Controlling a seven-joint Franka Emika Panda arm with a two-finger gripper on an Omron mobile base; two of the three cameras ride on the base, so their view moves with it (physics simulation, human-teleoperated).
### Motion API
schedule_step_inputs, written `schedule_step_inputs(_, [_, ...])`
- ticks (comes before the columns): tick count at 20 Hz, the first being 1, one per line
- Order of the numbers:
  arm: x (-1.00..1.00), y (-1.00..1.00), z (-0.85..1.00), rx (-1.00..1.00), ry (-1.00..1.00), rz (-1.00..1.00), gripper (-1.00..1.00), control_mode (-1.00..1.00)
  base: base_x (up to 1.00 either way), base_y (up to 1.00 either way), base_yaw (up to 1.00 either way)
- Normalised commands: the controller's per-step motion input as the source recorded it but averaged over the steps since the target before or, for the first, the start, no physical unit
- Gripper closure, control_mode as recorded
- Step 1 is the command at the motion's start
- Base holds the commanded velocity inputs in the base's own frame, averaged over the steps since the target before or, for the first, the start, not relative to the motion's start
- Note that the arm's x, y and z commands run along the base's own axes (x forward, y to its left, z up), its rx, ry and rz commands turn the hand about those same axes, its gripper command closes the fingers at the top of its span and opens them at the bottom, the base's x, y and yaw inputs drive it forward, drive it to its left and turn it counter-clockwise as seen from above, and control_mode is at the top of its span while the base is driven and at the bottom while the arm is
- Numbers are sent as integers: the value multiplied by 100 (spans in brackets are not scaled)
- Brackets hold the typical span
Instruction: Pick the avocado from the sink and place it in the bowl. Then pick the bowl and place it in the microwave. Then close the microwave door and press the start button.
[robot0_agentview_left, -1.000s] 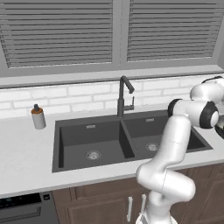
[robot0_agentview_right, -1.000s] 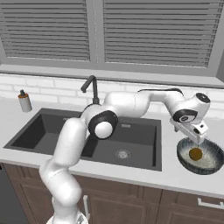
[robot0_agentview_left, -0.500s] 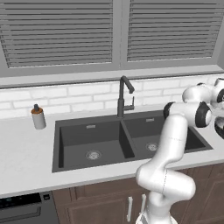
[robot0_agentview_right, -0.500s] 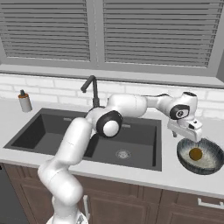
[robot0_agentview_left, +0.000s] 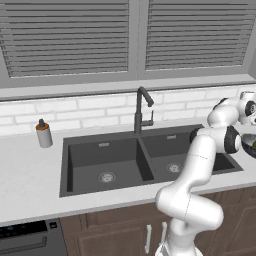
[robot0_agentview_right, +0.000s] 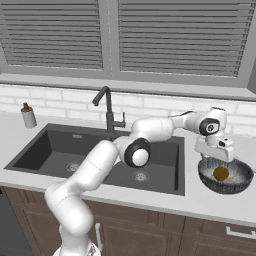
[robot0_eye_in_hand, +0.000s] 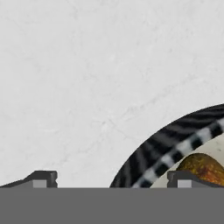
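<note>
Closest in, the hand view has the two dark fingertips (robot0_eye_in_hand: 41, 178) spread wide apart at the bottom edge with nothing between them — one sits over bare pale countertop (robot0_eye_in_hand: 87, 78), the other over the striped rim of the bowl (robot0_eye_in_hand: 175, 144). The golden-brown avocado (robot0_eye_in_hand: 203, 167) sits inside that bowl, right behind the far fingertip. From the right base view, the gripper (robot0_agentview_right: 216, 156) hangs just above the near-left edge of the bowl (robot0_agentview_right: 235, 182), jaws wide and empty, and the avocado (robot0_agentview_right: 221, 173) lies in the middle of the bowl's pale inside. The bowl stands on the counter (robot0_agentview_right: 210, 200) just right of the sink (robot0_agentview_right: 65, 150). Further back there's the dark curved faucet (robot0_agentview_right: 107, 112) behind the basins, a small soap bottle (robot0_agentview_right: 28, 116) on the counter to the far left, then white tile backsplash (robot0_agentview_right: 60, 100) and the window blinds (robot0_agentview_right: 165, 35) above it.
</note>
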Motion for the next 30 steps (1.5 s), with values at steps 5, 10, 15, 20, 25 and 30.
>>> schedule_step_inputs(5, [-55, -2, 0, 1, 0, 0, 100, -100, 0, 0, 0])
schedule_step_inputs(10, [-39, 10, 0, 0, 0, 1, 100, -100, 0, 0, 0])
schedule_step_inputs(15, [-46, 61, 0, 1, 0, 13, 100, -100, 0, 0, 0])
schedule_step_inputs(20, [-63, 56, -8, 3, 0, 21, 100, -100, 0, 0, 0])
schedule_step_inputs(25, [-71, 53, -51, 12, -3, 17, 100, -100, 0, 0, 0])
schedule_step_inputs(30, [-76, 35, -15, 3, -46, 20, 100, -100, 0, 0, 0])
